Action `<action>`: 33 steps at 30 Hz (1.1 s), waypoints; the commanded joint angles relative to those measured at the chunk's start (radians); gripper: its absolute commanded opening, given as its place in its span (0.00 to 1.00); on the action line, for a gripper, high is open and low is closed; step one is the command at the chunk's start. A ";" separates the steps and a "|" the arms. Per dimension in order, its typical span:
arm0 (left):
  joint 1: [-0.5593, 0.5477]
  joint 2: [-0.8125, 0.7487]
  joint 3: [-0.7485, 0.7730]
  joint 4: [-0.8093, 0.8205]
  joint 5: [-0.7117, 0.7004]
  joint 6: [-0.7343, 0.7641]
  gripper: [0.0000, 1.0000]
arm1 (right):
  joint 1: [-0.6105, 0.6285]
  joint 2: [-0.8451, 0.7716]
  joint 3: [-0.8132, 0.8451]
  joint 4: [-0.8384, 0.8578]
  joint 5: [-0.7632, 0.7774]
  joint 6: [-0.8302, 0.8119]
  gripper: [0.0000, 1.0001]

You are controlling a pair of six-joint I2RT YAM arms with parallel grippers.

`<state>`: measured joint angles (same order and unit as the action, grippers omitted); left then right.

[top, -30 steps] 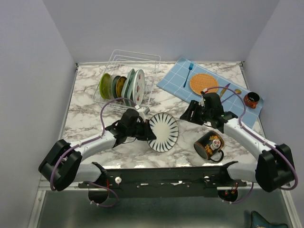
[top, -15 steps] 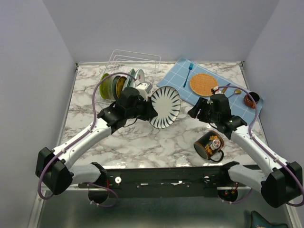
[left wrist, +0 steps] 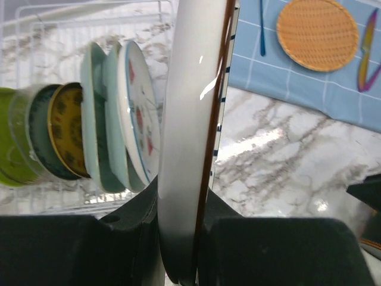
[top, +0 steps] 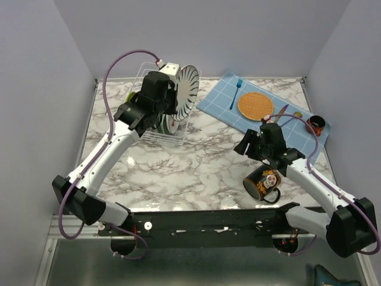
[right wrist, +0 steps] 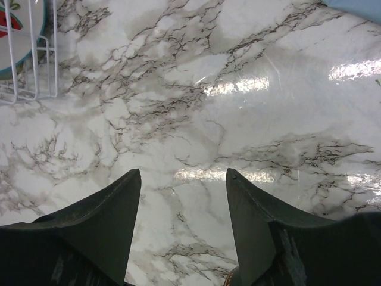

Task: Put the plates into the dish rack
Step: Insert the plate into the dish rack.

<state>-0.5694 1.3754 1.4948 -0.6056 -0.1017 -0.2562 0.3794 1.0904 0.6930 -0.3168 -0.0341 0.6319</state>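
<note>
Striped plate (top: 187, 89) lifted over dish rack (top: 168, 140), upright on edge, left hand (left wrist: 180, 205) grasping it, right hand (right wrist: 183, 174) released

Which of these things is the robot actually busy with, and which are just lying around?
Part of the job: striped plate, held on edge in the left gripper; racked plates; dish rack.

Just lying about: black mug; orange woven mat; blue fork; blue checked cloth.
</note>
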 commanded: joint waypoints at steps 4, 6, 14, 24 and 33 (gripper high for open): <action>-0.003 0.112 0.192 -0.057 -0.204 0.135 0.00 | -0.005 0.022 -0.038 0.024 -0.026 0.011 0.68; -0.006 0.132 0.212 -0.068 -0.230 0.144 0.00 | -0.005 0.023 -0.041 0.024 -0.026 0.011 0.67; -0.027 0.220 0.245 -0.098 -0.339 0.181 0.00 | -0.005 0.034 -0.052 0.028 -0.029 0.009 0.68; -0.056 0.294 0.306 -0.128 -0.403 0.164 0.00 | -0.005 0.039 -0.056 0.027 -0.027 0.008 0.68; -0.063 0.335 0.315 -0.152 -0.408 0.069 0.00 | -0.005 0.023 -0.067 0.019 -0.021 0.006 0.68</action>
<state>-0.6243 1.7149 1.7557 -0.8089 -0.4465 -0.1211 0.3779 1.1240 0.6476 -0.3065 -0.0544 0.6357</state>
